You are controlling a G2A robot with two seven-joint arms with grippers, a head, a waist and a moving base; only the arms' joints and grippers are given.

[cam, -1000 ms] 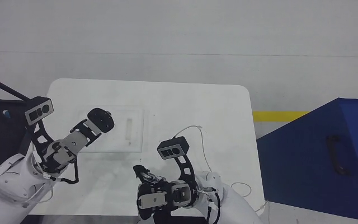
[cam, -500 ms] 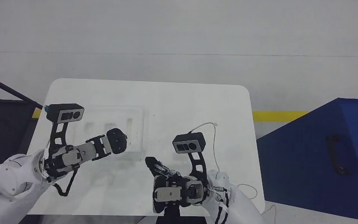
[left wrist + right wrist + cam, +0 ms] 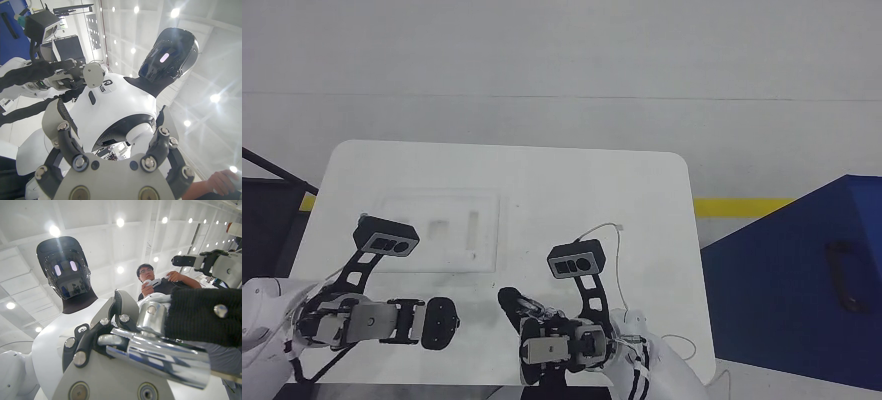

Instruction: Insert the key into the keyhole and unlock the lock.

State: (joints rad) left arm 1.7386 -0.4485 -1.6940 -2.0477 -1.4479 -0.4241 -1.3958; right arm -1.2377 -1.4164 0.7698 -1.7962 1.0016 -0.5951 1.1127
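A white surface (image 3: 592, 190) is seen from above. The left tool (image 3: 439, 323) is held over the surface's near edge at about 7 o'clock and is turned upward toward the ceiling. In the left wrist view its two fingers (image 3: 51, 121) are spread wide apart, so the tool is released.

The right tool (image 3: 510, 302) is held at about 6 o'clock, near the left tool but apart from it, and is likewise turned upward. In the right wrist view it is clenched shut, and the task's thing, a chromed metal piece (image 3: 160, 351), lies across the tool. A black knitted sleeve (image 3: 198, 317) is pressed against one end of that piece.

A pale rectangular panel (image 3: 442, 255) is laid flat on the surface at about 10 o'clock, well apart from both tools.
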